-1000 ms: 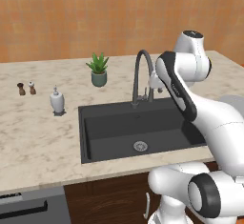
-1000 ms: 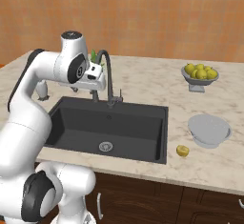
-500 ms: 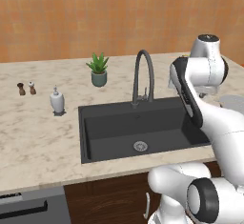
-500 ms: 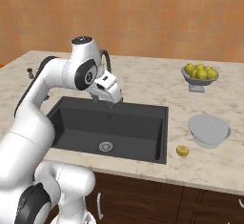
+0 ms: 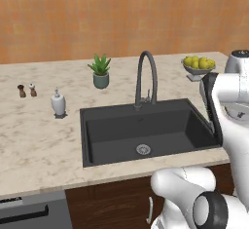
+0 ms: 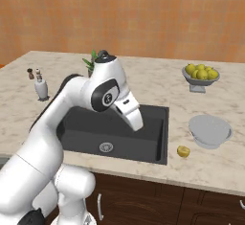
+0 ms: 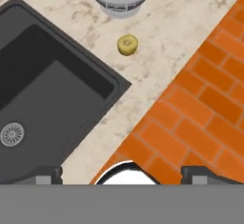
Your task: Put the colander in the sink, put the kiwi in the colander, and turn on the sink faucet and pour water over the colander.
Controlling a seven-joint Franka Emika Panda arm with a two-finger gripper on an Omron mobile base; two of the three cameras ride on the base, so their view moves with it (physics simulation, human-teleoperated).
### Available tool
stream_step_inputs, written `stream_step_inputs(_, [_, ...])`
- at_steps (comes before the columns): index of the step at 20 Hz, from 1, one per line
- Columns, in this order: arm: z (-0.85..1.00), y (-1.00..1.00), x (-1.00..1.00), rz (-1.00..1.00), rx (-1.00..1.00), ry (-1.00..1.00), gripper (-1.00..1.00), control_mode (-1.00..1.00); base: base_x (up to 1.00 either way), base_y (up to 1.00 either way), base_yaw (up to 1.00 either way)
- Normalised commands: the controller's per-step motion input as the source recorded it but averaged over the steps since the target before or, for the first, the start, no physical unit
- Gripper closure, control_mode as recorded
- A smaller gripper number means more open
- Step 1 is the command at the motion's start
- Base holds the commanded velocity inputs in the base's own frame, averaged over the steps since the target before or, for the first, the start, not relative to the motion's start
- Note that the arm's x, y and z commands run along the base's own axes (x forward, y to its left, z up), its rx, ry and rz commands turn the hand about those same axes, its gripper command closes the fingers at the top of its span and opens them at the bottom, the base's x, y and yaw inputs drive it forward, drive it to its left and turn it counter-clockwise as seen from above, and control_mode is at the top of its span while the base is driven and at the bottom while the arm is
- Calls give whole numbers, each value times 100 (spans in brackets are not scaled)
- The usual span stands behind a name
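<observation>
The colander (image 6: 209, 130) is seen standing on the table (image 6: 158, 85) to the right of the sink (image 6: 115, 130), well outside the basin, with nothing held inside it as far as can be told. The kiwi (image 6: 183, 151) lies on the table just beside the colander, between it and the sink's right rim, near the front edge. The sink is seen bare down to its drain, and no water is seen running from the sink faucet (image 5: 146, 77). None of the three steps is judged done: the colander is not yet moved, the kiwi not yet placed, the tap not yet opened.

The arm is bent over the sink's right half, its hand angled down towards the colander's side. The claw (image 7: 122, 174) is empty and its tips stand spread wide apart, with the kiwi and the colander's base ahead of it in the hand view.
</observation>
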Motion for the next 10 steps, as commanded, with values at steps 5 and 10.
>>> stream_step_inputs(5, [-25,-100,-9,-28,0,0,-100,-100,0,0,0])
stream_step_inputs(10, [-18,-100,0,-12,8,0,-100,-100,0,0,0])
